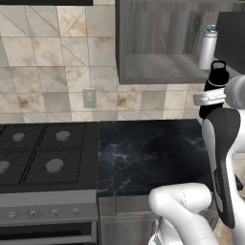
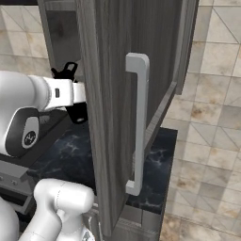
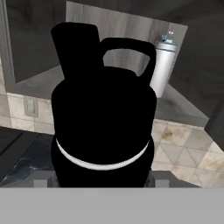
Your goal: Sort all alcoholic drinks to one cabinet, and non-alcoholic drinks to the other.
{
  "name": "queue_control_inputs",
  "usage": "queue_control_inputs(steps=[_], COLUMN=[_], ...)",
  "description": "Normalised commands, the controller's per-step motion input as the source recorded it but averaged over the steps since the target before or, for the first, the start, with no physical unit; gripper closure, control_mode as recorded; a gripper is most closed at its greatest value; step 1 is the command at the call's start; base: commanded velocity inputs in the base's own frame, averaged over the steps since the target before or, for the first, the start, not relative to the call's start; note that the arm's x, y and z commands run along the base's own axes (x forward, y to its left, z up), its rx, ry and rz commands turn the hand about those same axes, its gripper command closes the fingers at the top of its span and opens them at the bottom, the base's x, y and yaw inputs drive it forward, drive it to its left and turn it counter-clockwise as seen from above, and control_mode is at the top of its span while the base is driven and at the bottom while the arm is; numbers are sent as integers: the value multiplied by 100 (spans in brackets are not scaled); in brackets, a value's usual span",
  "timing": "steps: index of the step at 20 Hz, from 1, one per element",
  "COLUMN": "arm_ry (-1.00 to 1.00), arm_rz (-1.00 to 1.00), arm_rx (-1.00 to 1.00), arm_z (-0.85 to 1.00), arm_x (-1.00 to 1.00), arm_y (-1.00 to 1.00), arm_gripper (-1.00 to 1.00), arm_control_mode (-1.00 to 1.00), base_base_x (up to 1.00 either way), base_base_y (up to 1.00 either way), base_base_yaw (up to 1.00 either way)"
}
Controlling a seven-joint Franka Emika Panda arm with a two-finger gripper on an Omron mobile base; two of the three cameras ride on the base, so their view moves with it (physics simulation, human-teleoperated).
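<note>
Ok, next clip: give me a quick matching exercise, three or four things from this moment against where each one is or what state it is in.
Things:
1. black bottle
2. white bottle with teal lid
3. cabinet door
4. gas stove

Places or states:
A. swung open, pale bar handle showing
B. standing on the cabinet shelf
C. left of the dark marble counter
D. held in the gripper, off the counter

Pairs: 1-D, 2-B, 3-A, 4-C
</note>
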Motion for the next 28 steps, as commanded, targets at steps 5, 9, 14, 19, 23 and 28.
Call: queue_control_inputs(steps=[5, 9, 14, 19, 23, 28], arm_ry=[-8, -8, -3, -5, -5, -6], arm_rz=[-2, -1, 0, 0, 0, -1], arm_rx=[0, 0, 0, 0, 0, 0], arm_z=[23, 22, 27, 24, 19, 15], arm_x=[-2, 0, 0, 0, 3, 6], arm_y=[0, 1, 9, 13, 11, 4], arm_gripper=[100, 100, 100, 100, 100, 100], arm_control_mode=[-100, -100, -100, -100, -100, -100], base_base_x=[0, 0, 0, 0, 0, 0], base_base_y=[0, 0, 0, 0, 0, 0], base_base_yaw=[0, 0, 0, 0, 0, 0])
